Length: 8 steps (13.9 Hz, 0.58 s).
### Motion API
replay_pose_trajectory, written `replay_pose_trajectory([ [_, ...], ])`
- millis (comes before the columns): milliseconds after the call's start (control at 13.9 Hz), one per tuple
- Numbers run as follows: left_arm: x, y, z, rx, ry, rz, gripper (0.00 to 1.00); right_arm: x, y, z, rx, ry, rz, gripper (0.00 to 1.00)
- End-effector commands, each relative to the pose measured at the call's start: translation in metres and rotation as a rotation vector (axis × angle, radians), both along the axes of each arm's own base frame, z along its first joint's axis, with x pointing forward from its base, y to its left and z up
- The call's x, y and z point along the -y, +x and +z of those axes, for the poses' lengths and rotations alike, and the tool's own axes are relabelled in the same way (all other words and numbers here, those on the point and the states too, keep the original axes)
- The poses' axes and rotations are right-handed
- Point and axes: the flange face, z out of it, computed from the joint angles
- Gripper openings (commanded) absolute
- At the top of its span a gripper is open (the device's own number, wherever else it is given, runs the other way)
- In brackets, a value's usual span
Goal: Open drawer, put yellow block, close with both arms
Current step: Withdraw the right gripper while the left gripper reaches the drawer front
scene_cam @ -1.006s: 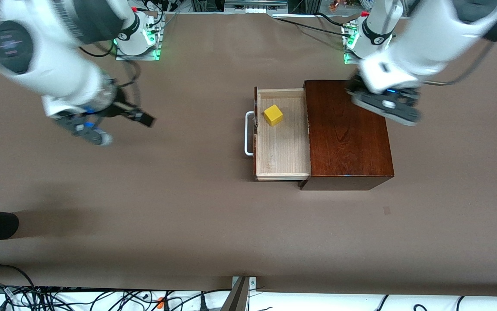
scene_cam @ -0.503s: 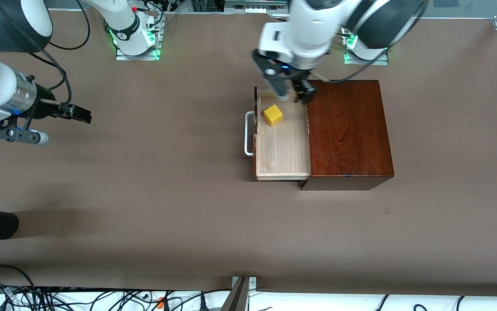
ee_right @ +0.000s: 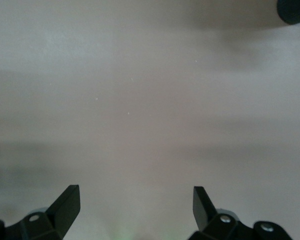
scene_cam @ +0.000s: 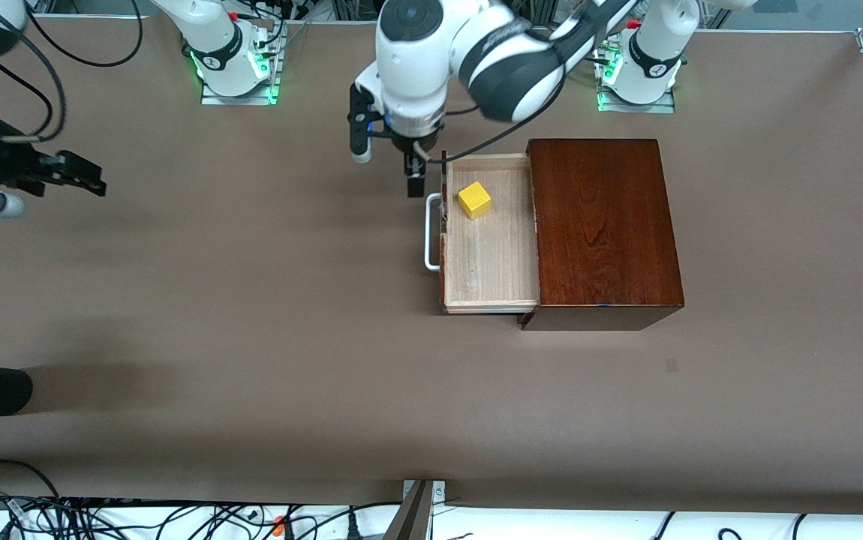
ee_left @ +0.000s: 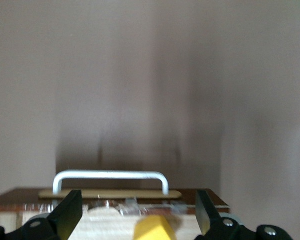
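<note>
drawer (scene_cam: 490, 255): pulled well out of the dark wooden box (scene_cam: 602, 225), white handle (scene_cam: 431, 231) facing the right arm's end of the counter (scene_cam: 251, 337)
block (scene_cam: 474, 200): small yellow cube sitting in the drawer, at the corner farthest from the front camera, close to the drawer front
left gripper (scene_cam: 390, 161): over the counter just beside the drawer front, fingers (ee_left: 70, 217) spread, nothing between them
right gripper (scene_cam: 64, 176): waiting off at its own end, fingers (ee_right: 67, 202) spread, empty
handling: drawer looks stiff and light-ish, probably slides easy; I'd push flat on the front, box may need bracing
block vs fingers: beside them, apart, lower in the tray
</note>
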Motion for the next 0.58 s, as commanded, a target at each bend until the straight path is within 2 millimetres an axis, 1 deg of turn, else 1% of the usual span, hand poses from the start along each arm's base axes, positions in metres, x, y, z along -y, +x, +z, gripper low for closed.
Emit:
replay_pose_trajectory([
  [0,0.001,0.023,-0.029,0.005,0.008,-0.059,1.00,-0.005,-0.007,0.015,-0.002,-0.004,0.020,1.00],
  [216,0.003,0.035,-0.072,0.076,0.066,-0.105,1.00,0.003,-0.004,0.013,0.006,0.003,0.017,1.00],
  [288,0.003,0.035,-0.078,0.069,0.071,-0.103,1.00,0.001,-0.004,0.012,-0.002,0.003,0.020,1.00],
  [431,0.002,0.033,-0.082,0.066,0.079,-0.104,1.00,0.003,-0.003,0.005,-0.020,0.007,0.015,1.00],
  [503,0.001,0.033,-0.088,0.061,0.087,-0.104,1.00,0.002,-0.003,0.005,-0.020,0.012,0.015,1.00],
])
